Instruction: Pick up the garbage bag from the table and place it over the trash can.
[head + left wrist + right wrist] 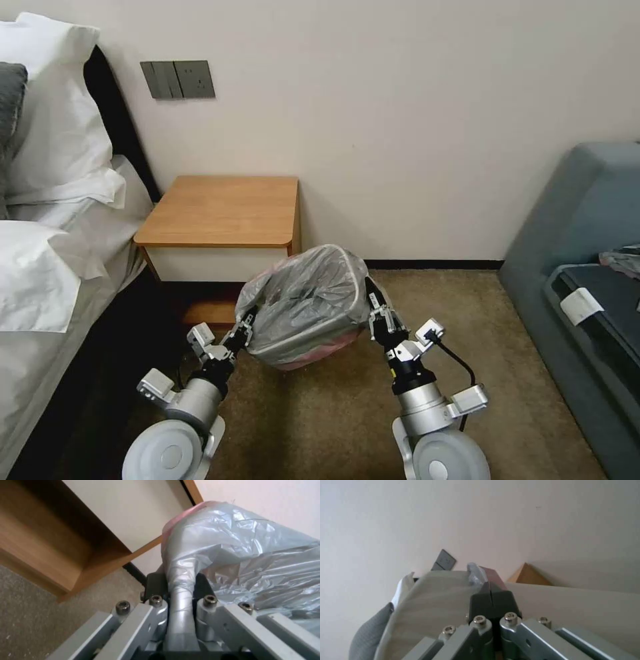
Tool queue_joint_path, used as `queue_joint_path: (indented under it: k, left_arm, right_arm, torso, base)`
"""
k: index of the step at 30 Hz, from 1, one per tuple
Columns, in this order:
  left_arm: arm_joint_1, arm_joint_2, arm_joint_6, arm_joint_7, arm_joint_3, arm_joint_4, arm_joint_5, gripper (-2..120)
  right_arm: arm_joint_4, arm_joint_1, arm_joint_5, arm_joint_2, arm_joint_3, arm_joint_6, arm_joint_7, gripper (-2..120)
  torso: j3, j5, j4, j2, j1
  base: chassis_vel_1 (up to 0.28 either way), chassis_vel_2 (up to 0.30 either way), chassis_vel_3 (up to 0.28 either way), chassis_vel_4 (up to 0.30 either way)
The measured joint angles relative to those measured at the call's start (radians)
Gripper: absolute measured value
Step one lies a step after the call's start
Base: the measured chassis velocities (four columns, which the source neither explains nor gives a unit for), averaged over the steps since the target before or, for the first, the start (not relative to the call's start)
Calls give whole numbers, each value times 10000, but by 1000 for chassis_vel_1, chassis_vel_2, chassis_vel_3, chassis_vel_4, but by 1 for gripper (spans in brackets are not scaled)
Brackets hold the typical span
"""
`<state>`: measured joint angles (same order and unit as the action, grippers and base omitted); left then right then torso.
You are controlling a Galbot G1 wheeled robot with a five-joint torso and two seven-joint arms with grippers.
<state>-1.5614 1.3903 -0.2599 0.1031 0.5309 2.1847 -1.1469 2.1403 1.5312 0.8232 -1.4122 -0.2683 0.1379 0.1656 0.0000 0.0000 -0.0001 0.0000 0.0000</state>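
Note:
The grey translucent garbage bag is draped over the trash can, whose rolled rim shows through the plastic. The can stands on the carpet in front of the table, toward its right corner. The can's pinkish-red body shows low along the front. My left gripper is shut on the bag's left side; in the left wrist view a twisted strip of garbage bag runs between the fingers of the left gripper. My right gripper is shut on the bag's right side, and the right wrist view shows the right gripper pinching a bit of plastic.
A bed with white pillows lies close on the left. A grey-blue sofa stands on the right. The wall with a switch plate runs behind the table. Open carpet lies between my arms.

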Motion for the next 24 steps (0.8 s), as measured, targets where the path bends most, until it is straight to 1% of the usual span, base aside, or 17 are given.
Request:
queue_joint_path:
  k: [12,17,19,22,23,24]
  left_arm:
    - [-102,-16,-5,0,-40,376,19,4]
    - [-65,-16,-6,-7,-34,351,25,4]
    - [-25,-12,-5,-18,-8,255,61,4]
    - [12,-15,3,-31,24,167,128,4]
    - [44,-19,9,-35,45,101,170,4]
    - [70,-26,17,-36,64,46,198,4]
  right_arm:
    - [-256,-111,-846,255,-228,16,-802,0]
    - [-241,-59,-1175,237,-338,117,-883,0]
    - [-195,30,-1553,193,-394,279,-899,0]
    - [-67,138,-1774,155,-397,386,-901,0]
    - [63,191,-1817,112,-390,426,-916,-2]
    - [208,226,-1818,66,-380,442,-924,0]
  torso:
    - [0,1,0,0,0]
    - [0,1,0,0,0]
    - [0,0,0,0,0]
    - [0,1,0,0,0]
    - [0,0,0,0,0]
    - [0,0,0,0,0]
  base:
    - [0,0,0,0]
    - [0,0,0,0]
    - [0,0,0,0]
    - [0,0,0,0]
    - [0,0,0,0]
    - [0,0,0,0]
